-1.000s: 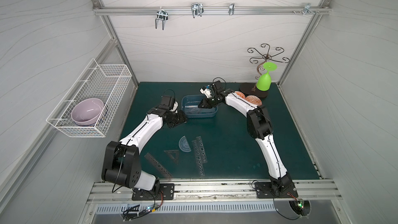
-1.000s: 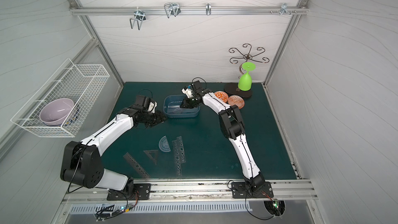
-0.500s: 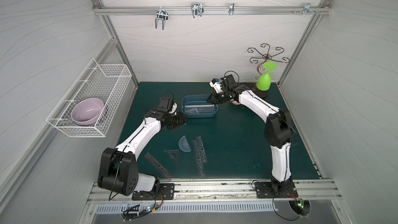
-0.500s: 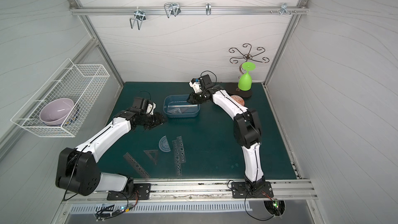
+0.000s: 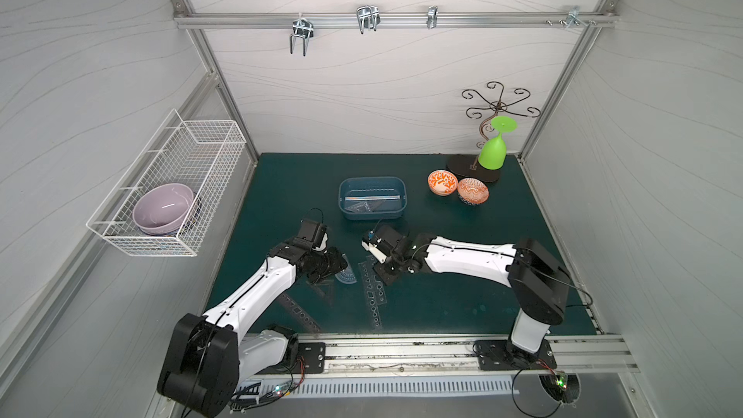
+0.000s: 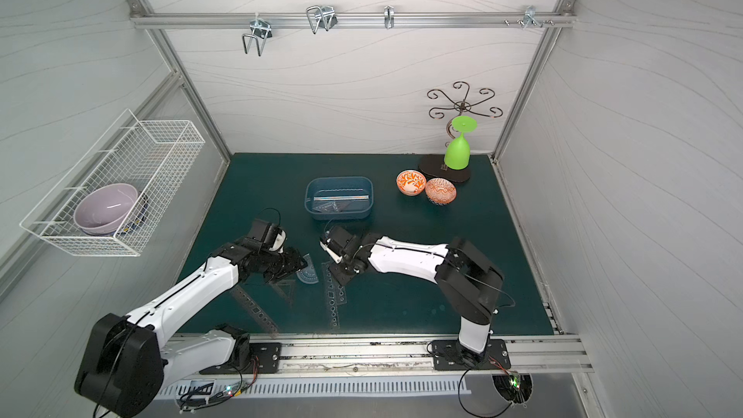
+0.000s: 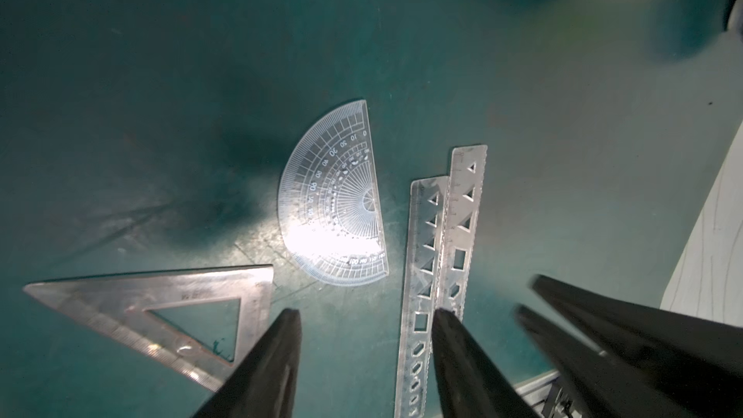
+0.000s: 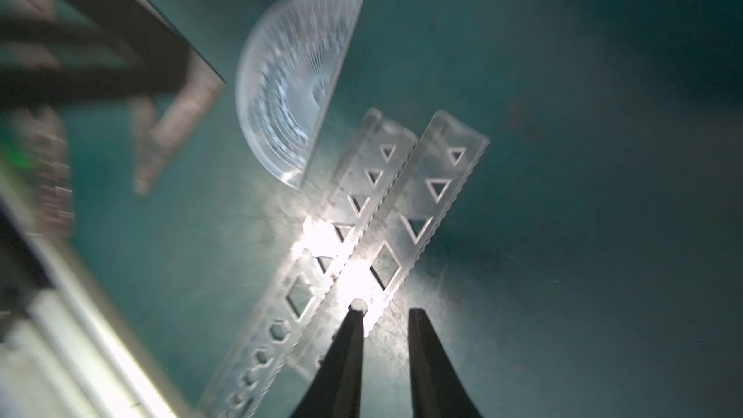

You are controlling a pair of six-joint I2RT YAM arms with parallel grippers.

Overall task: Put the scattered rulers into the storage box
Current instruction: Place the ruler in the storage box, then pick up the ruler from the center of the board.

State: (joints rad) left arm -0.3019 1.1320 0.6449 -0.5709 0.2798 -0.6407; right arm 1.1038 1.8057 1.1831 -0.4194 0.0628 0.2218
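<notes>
The blue-grey storage box [image 5: 341, 201] [image 6: 308, 199] stands mid-mat, with a straight ruler [image 5: 372, 197] and a set square [image 5: 362, 207] inside. Nearer the front lie a protractor [image 5: 346, 276] [image 7: 333, 203] [image 8: 289, 86], a set square [image 6: 283, 289] [image 7: 161, 299], two stencil rulers side by side [image 5: 372, 289] [image 7: 422, 275] [image 8: 434, 186], and one more stencil ruler [image 5: 299, 311]. My left gripper [image 5: 339, 265] [image 7: 366, 311] hovers open over the mat between set square and stencil rulers. My right gripper [image 5: 384, 273] [image 8: 386, 311] is narrowly open and empty, one fingertip [image 8: 356, 315] over a stencil ruler's edge.
Two orange patterned bowls [image 5: 442, 182] [image 5: 473, 191] sit right of the box, in front of a green cup [image 5: 493, 152] hung upside down on a wire stand. A white wire basket [image 5: 201, 146] with a lilac bowl [image 5: 165, 209] hangs on the left wall. A metal rail [image 5: 402, 351] borders the front.
My right arm has swung from the storage box down to the front, over the stencil rulers. My left arm has moved forward from beside the box to the protractor and set square.
</notes>
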